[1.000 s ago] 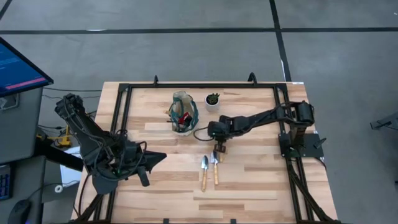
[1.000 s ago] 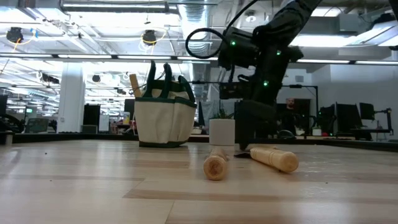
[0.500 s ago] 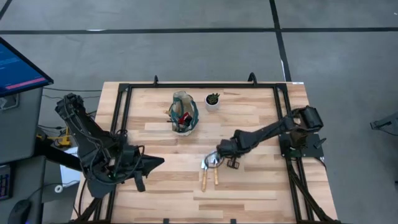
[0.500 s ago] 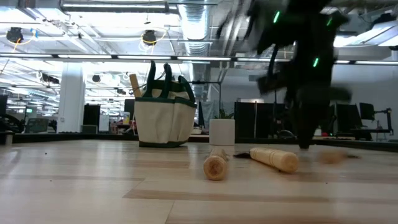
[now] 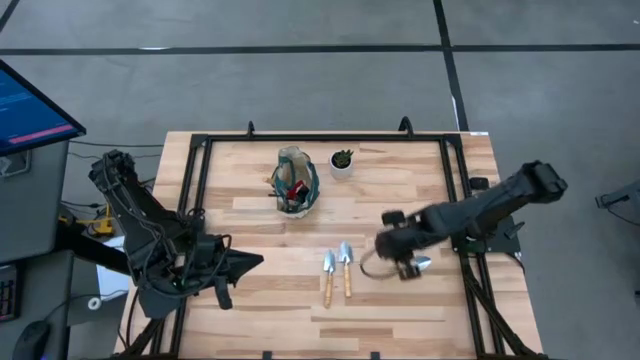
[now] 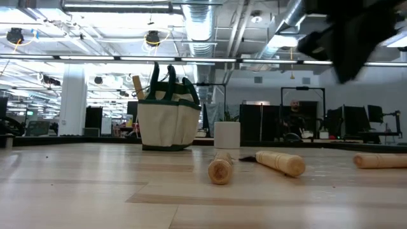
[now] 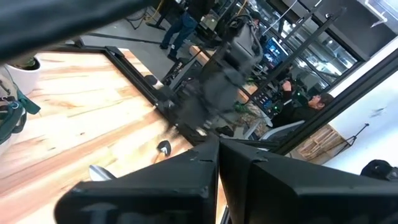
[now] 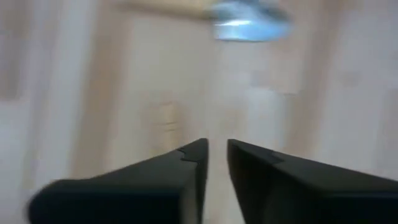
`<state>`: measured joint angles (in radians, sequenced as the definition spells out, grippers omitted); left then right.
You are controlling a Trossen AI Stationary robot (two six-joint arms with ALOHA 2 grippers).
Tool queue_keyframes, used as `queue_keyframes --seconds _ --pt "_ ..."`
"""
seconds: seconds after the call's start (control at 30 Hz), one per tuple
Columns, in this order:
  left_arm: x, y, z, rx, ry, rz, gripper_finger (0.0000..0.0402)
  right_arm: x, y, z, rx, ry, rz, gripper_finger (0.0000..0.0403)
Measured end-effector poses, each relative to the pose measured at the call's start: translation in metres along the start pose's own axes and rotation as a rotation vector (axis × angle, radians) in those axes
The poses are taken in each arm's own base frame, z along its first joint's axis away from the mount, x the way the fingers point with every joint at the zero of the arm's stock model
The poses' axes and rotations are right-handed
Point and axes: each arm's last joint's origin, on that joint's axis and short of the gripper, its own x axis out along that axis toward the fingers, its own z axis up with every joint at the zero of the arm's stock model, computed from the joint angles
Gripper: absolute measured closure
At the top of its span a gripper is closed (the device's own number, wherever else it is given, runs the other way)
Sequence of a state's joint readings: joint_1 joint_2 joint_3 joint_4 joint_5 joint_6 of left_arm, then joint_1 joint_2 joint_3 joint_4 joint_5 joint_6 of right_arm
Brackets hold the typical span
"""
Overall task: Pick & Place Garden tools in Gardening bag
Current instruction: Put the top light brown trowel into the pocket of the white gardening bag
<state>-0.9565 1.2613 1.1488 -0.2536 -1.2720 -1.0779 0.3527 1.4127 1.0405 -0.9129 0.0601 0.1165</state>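
The beige gardening bag [image 5: 295, 180] with green trim stands at the far middle of the table, with a red item [image 5: 297, 190] and a wooden handle [image 6: 138, 86] in it. Two trowels [image 5: 328, 275] [image 5: 346, 268] lie side by side near the middle, heads toward the far edge. A third silver-headed tool [image 5: 421, 265] lies to their right, and its wooden handle [image 6: 380, 160] rests flat on the table. My right gripper [image 5: 405, 258] [image 8: 217, 152] hovers beside that head, raised, slightly open and empty. My left gripper [image 5: 255, 258] [image 7: 219, 149] waits shut at the near left.
A small white pot [image 5: 342, 162] with a dark plant stands right of the bag. A black frame [image 5: 200, 180] runs round the tabletop. A dark cable loop [image 5: 368, 268] hangs below the right arm. People sit in the room behind the table [image 6: 294, 117].
My right gripper has swept fast from over the two trowels' heads toward the table's right edge and has risen clear of the table. The third tool has slid along the table to the right with it. The two trowels stay in place.
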Motion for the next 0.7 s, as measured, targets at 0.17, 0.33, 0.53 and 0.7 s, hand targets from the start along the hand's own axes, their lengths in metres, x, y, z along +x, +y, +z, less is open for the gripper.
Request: queue_keyframes --seconds 0.17,0.33,0.53,0.7 --pt "0.0 0.0 0.0 -0.001 0.0 0.0 0.0399 0.008 0.03 0.0 -0.06 -0.103 0.057 0.0264" --pt "0.0 0.0 0.0 -0.002 0.0 -0.001 0.0399 0.034 0.037 -0.022 0.011 -0.074 0.001 0.0207" --pt "0.0 0.0 0.0 -0.002 0.001 -0.001 0.0399 0.058 0.034 -0.039 0.044 -0.083 -0.004 0.0197" --pt "0.0 -0.001 0.0 -0.007 0.0 -0.003 0.0399 0.064 0.035 -0.038 0.044 -0.146 0.013 0.0212"
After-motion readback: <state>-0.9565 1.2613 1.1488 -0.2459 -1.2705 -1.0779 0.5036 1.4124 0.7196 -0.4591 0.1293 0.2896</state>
